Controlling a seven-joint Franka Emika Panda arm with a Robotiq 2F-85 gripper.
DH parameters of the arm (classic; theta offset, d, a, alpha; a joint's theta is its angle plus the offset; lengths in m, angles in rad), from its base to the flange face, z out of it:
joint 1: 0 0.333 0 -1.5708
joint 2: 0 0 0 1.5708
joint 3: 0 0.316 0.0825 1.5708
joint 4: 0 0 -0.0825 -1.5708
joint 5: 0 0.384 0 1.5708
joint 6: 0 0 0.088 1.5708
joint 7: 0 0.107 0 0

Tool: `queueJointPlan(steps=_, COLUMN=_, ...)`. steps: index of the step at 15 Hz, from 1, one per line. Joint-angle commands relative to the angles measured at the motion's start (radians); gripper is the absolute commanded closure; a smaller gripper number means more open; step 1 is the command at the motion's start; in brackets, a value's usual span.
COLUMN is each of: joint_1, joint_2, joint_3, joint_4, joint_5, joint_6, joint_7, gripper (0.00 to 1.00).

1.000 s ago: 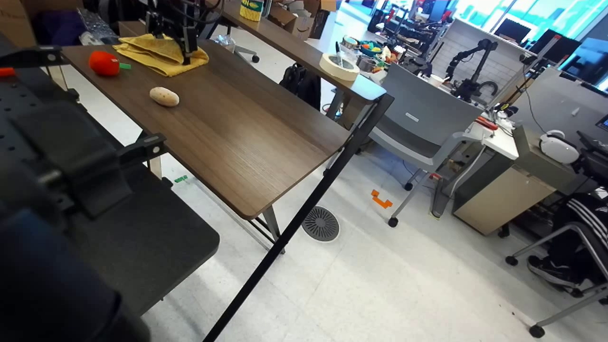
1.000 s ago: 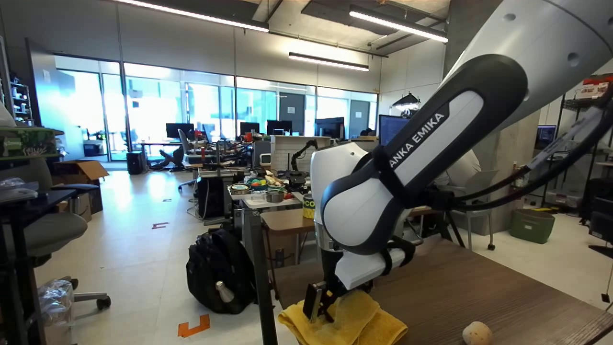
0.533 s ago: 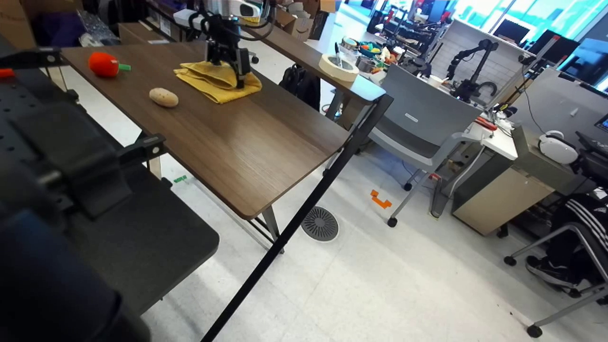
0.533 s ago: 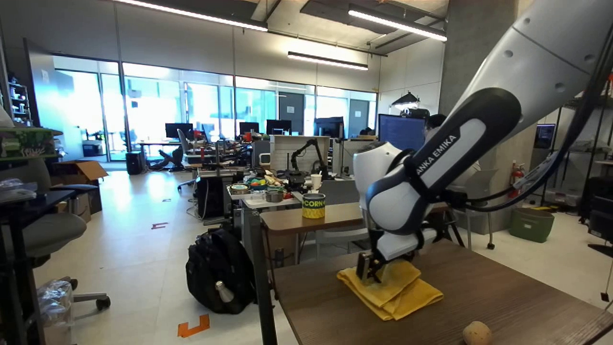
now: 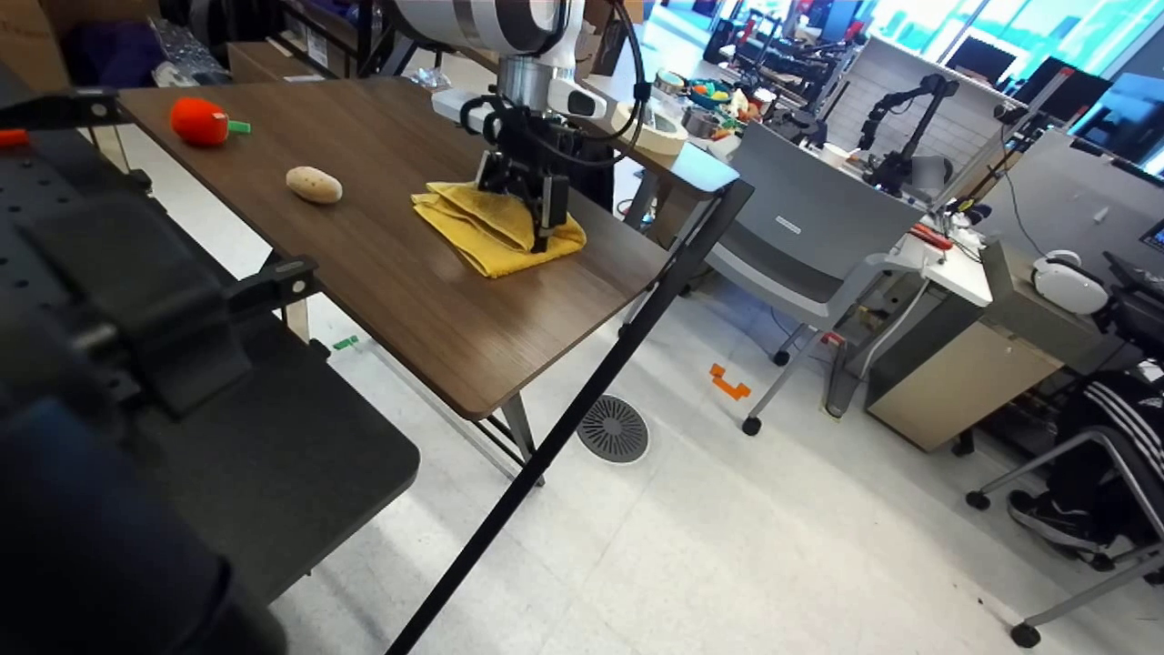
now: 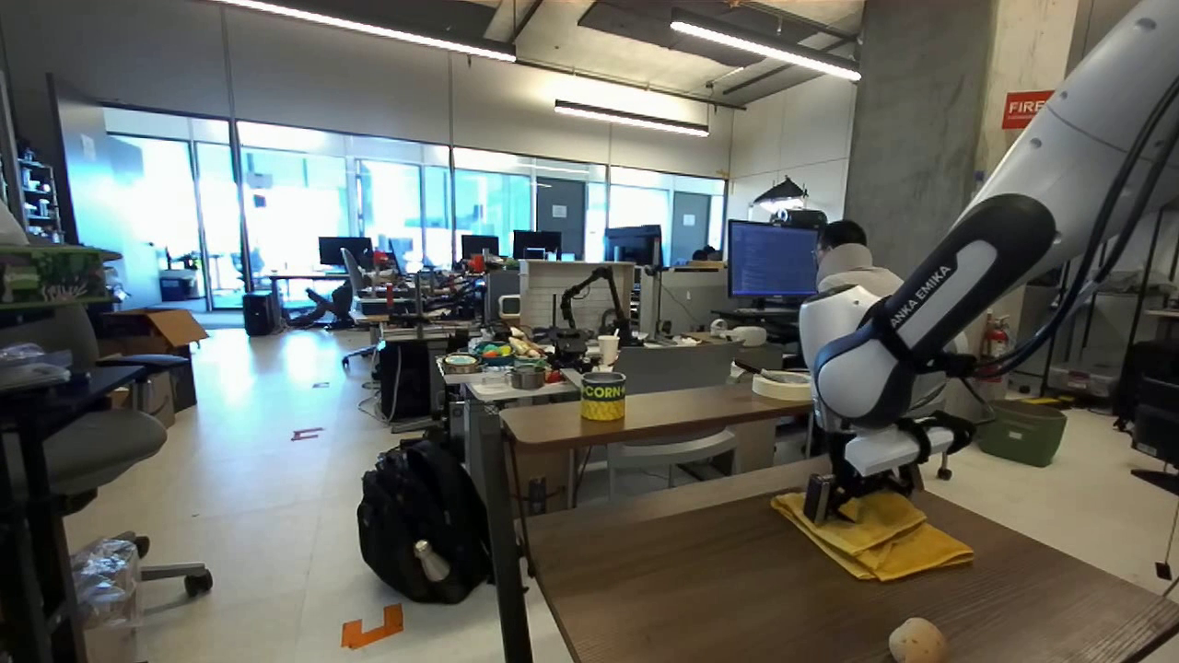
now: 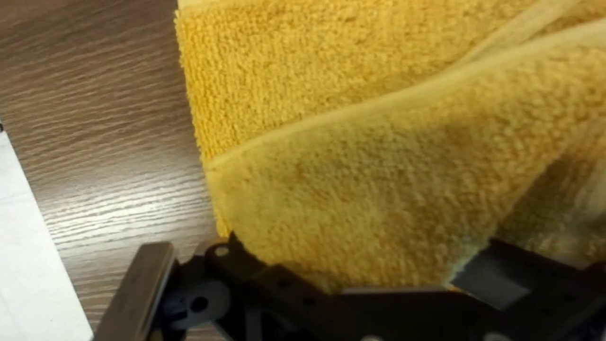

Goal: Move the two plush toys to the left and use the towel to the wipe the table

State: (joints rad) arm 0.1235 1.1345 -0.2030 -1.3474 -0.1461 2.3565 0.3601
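Note:
The yellow towel (image 5: 459, 223) lies folded on the brown table (image 5: 427, 305), toward its far long edge in an exterior view. My gripper (image 5: 511, 216) presses down on it with fingers spread wide. In the wrist view the towel (image 7: 331, 142) fills the space in front of and between the jaws; the fingertips are partly hidden. The red-orange plush toy (image 5: 198, 122) rests near the table's left corner. The beige plush toy (image 5: 314, 185) lies closer to the middle of that end, apart from the towel; it also appears in an exterior view at the bottom edge (image 6: 917, 640).
A black pole (image 5: 582, 409) crosses in front of the table's near end. Behind it stands a narrower table (image 6: 553, 424) with a yellow can (image 6: 603, 396) and a tape roll (image 6: 781, 386). A grey chair (image 5: 809, 218) stands beyond. Black clamps (image 5: 273, 287) stick out beside the table's edge.
The gripper has moved along the table, rightward in both exterior views, and the towel has slid along beneath it. Both toys have stayed put. The jaws have remained wide apart.

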Motion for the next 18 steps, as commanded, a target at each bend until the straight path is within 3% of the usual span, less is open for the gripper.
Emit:
queueJointPlan(steps=1, joint_1=0.027, joint_2=-0.076, joint_3=0.073, joint_4=-0.134, joint_5=-0.004, joint_6=0.041, joint_7=-0.084, gripper=0.0)
queueJointPlan(steps=4, joint_1=0.076, joint_2=-0.118, joint_3=0.134, joint_4=-0.206, joint_5=-0.013, joint_6=0.058, joint_7=-0.133, gripper=0.0)
queueJointPlan(steps=9, joint_1=0.196, joint_2=-0.172, joint_3=0.164, joint_4=-0.287, joint_5=-0.037, joint_6=0.146, joint_7=-0.11, gripper=0.0)
queueJointPlan(steps=13, joint_1=0.292, joint_2=-0.275, joint_3=0.128, joint_4=-0.402, joint_5=-0.089, joint_6=0.204, joint_7=-0.087, gripper=0.0)
queueJointPlan(steps=18, joint_1=0.362, joint_2=-0.441, joint_3=0.084, joint_4=-0.549, joint_5=-0.183, joint_6=0.102, joint_7=-0.045, gripper=0.0)
